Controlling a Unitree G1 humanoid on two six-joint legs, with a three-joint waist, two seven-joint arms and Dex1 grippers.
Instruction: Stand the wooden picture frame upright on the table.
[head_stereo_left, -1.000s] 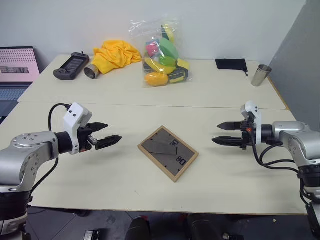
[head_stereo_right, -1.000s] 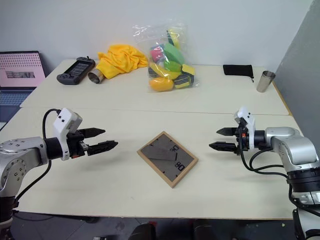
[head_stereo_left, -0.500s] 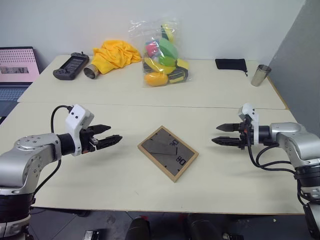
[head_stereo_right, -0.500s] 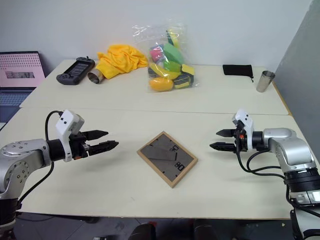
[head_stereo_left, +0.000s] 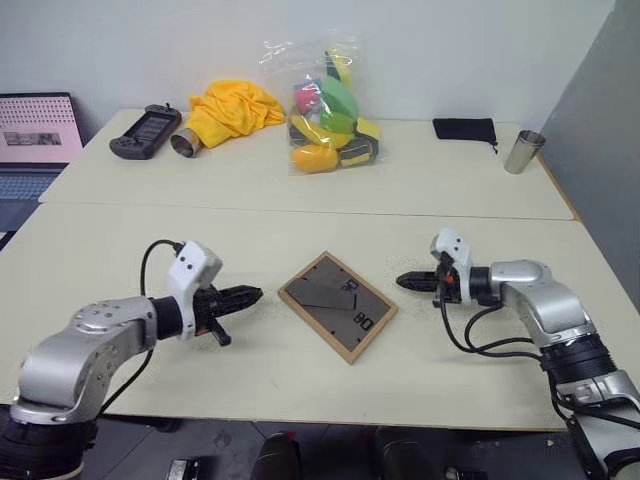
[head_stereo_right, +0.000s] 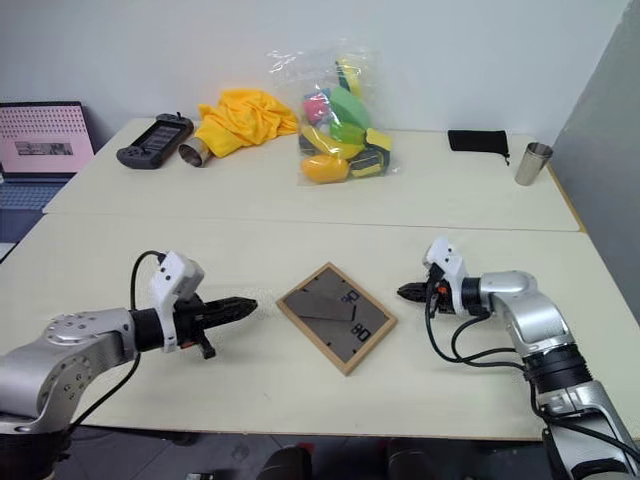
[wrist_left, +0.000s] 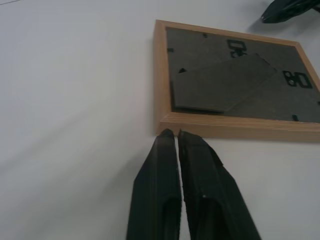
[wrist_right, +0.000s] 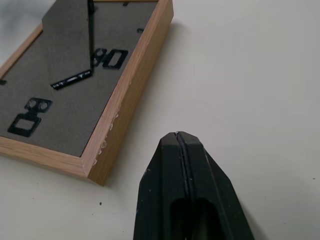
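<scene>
Fingers of both grippers are pressed together with nothing between them. Left gripper (head_stereo_left: 252, 295) is seen at lower left of centre, its tip just beside the left corner of the small rectangular light-wood picture frame (head_stereo_left: 337, 305); whether it touches the wood cannot be told from the left wrist view. Right gripper (head_stereo_left: 405, 282) is seen right of centre, near the frame's right corner but apart from it. The frame lies flat, back panel up, in the lower middle of the large pale cream tabletop (head_stereo_left: 450, 190); its glass front is hidden underneath. The fold-out stand (wrist_left: 220, 82) is seen lying against the dark panel. Small black fittings on the back are hard to make out
</scene>
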